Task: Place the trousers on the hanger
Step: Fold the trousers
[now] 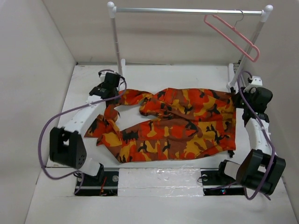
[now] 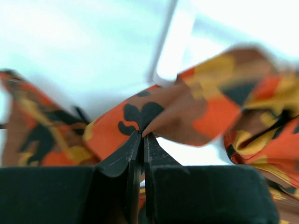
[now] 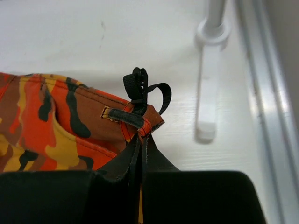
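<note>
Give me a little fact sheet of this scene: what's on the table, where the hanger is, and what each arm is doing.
Garment: camouflage trousers, lying rumpled across the white table
Hanger: pink hanger, hooked on the rack's silver rail, tilted, nothing on it
Left jaws: shut on cloth at the trousers' far-left end
Right jaws: shut on the waistband corner, next to a black strap
Progress: trousers not yet on the hanger

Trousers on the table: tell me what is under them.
Only the white table shows beneath the trousers, at their edges and in the gap between the legs. Anything else under the cloth is covered. The left end effector and right end effector pinch its far edge.
</note>
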### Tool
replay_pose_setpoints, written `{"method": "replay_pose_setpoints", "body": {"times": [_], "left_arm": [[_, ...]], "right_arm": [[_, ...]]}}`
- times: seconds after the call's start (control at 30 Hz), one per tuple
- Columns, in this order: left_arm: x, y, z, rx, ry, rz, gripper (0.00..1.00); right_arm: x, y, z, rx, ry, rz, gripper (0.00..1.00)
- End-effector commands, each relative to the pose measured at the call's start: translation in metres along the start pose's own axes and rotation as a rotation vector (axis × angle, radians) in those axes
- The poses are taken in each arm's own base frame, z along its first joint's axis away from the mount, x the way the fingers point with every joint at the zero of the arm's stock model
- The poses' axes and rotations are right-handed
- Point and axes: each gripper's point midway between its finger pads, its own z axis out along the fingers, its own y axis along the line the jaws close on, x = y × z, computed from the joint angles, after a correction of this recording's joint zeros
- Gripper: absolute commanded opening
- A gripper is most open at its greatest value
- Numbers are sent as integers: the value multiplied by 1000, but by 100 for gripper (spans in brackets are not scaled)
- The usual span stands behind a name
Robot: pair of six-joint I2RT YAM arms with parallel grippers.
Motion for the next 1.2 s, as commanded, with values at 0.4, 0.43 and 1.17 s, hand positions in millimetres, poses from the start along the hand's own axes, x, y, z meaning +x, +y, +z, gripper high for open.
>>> {"method": "replay_pose_setpoints", "body": {"times": [0.4,0.43,1.17], "left_arm": [[-130,112,-167,-191,-500,-261,0],[-130,112,-167,-191,-500,-262,0],[-187,129,39,-368,-164,-305,87]], "right_arm": [[-54,-83,-58,359,-64,-51,0],[-60,-83,-58,359,-84,-57,0],[-81,-92,37,169,48,-10,70]]}}
